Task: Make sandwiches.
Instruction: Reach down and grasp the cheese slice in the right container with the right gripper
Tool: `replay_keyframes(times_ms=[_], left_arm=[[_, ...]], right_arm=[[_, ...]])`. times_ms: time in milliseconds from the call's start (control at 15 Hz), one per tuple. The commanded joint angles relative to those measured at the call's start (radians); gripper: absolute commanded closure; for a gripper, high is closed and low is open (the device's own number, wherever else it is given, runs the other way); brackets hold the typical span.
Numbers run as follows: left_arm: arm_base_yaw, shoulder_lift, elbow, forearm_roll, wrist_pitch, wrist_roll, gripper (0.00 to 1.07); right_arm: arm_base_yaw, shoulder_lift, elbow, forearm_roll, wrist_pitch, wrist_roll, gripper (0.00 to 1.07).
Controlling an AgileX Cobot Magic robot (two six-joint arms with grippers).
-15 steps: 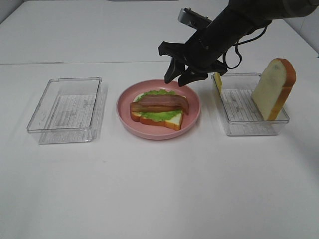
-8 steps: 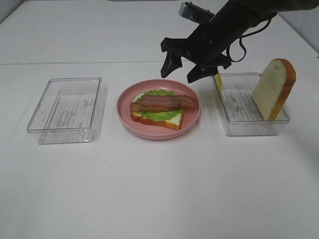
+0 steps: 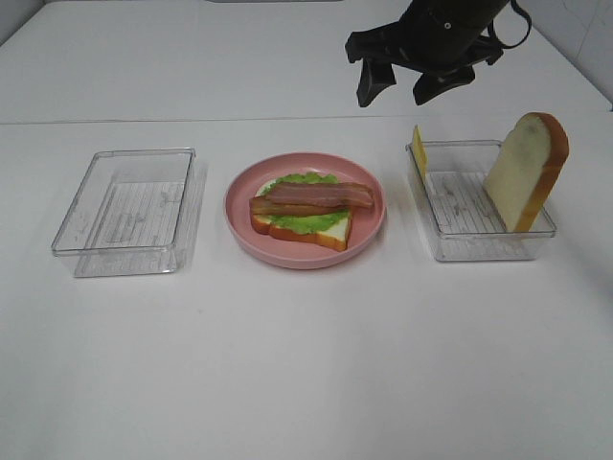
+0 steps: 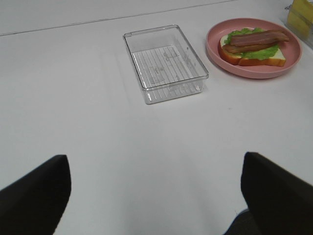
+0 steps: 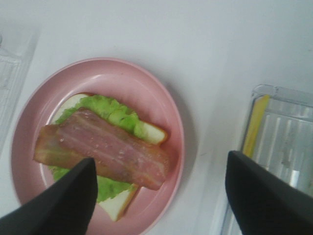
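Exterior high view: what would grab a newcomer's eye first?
The pink plate in the middle of the white table, bearing an open sandwich topped with bacon. To its right a bread slice leans upright in a clear tray. The black right gripper hangs open in the air beyond them.

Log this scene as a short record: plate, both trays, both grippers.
plate: pink plate holds an open stack, bread slice at the bottom, lettuce on it, bacon on top
right tray: cheese square on edge against one end wall; second bread slice leaning upright at the other end
left tray: nothing in it
right gripper: open, empty, raised high
left gripper: open, empty, over the table
not yet stacked: cheese, top slice
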Motion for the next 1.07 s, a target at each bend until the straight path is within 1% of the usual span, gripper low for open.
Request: replay_keyframes(times_ms=[67,267,333,800,933,1067], left_arm=[[0.004,-0.008,0.003,0.0,-0.005,-0.001,0.17],[0.004,-0.008,0.003,0.0,-0.005,-0.001,0.17],[0.004,-0.008,0.003,0.0,-0.005,-0.001,0.17],[0.004,-0.008,0.003,0.0,-0.005,-0.001,0.17],[0.004,-0.008,0.003,0.0,-0.005,-0.001,0.17],[0.004,-0.008,0.003,0.0,-0.005,-0.001,0.17]], right_arm=[[-0.004,0.025,-0.04,-0.124,0.026,0.065,0.38],[-0.005,0.069,-0.065,-0.223,0.021,0.087,0.4],[-0.005,0.108,-0.065,-0.265,0.018,0.092,0.4],[-0.005,0.189,-0.065,-0.321,-0.035,0.112,0.41],[-0.005,0.19,-0.065,-0.359,-0.044,0.149,0.42],[-0.005,0.19,-0.065,-0.365,-0.059,0.162,0.43]])
